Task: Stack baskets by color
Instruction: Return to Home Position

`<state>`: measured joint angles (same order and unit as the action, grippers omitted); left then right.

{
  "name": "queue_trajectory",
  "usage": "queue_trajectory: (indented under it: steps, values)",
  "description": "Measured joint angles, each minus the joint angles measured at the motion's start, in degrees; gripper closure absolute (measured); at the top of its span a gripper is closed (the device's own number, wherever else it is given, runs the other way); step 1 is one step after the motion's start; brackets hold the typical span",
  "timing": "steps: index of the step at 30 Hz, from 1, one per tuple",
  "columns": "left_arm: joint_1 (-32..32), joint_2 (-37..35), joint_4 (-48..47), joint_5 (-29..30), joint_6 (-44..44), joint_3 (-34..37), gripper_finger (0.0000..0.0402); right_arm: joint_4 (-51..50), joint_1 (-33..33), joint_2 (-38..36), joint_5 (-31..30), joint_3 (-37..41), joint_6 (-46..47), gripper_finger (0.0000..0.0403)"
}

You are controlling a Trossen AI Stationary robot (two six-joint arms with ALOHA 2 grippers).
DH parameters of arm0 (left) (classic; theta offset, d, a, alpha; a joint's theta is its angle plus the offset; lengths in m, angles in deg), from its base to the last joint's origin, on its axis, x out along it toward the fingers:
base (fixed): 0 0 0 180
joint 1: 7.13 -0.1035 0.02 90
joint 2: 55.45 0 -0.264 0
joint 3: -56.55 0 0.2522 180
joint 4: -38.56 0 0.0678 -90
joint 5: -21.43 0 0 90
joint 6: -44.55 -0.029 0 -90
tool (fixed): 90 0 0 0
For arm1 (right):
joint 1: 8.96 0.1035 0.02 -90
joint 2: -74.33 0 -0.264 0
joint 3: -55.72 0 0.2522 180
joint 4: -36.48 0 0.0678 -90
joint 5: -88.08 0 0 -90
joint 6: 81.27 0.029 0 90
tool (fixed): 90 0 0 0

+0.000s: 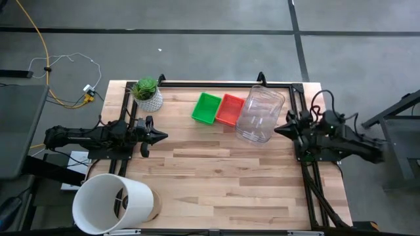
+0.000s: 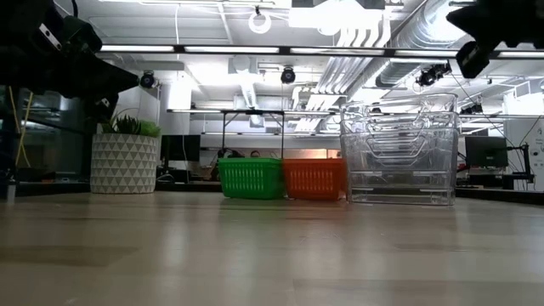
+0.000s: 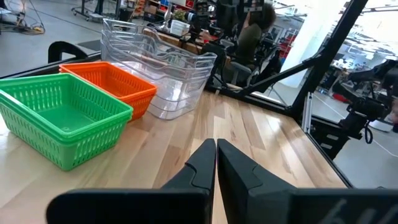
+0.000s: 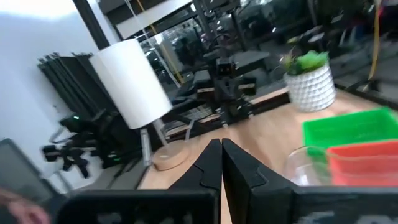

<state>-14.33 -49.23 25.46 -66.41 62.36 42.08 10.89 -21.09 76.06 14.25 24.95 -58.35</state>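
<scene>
A green basket [image 1: 207,108] and a red basket [image 1: 230,109] stand side by side on the table's far part, bottoms down; they also show in the low view as green [image 2: 251,178] and red [image 2: 314,179]. A stack of clear plastic baskets [image 1: 260,113] stands right of the red one. My left gripper [image 1: 164,136] is shut, pointing level from the table's left edge, touching nothing; its fingers [image 3: 216,155] meet in the left wrist view. My right gripper [image 1: 277,129] is shut at the right edge, near the clear stack, holding nothing [image 4: 221,152].
A potted plant in a white patterned pot [image 1: 147,94] stands at the far left. A large white cylindrical bucket [image 1: 111,203] stands upright at the near left corner. Black frame rails [image 1: 210,83] run along the far and side edges. The table's middle and near right are bare wood.
</scene>
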Motion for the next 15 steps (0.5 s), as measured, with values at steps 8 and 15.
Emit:
queue_trajectory:
  steps: [8,15]
  values:
    - [0.0,0.0,0.0,0.0,0.0,0.0,0.0398,7.6,4.1,-1.5,-6.7,5.9,-3.6,0.0403]
    - [0.0,0.0,0.0,0.0,0.0,0.0,0.0398,13.3,12.4,-1.5,-13.1,9.4,-4.8,0.0403]
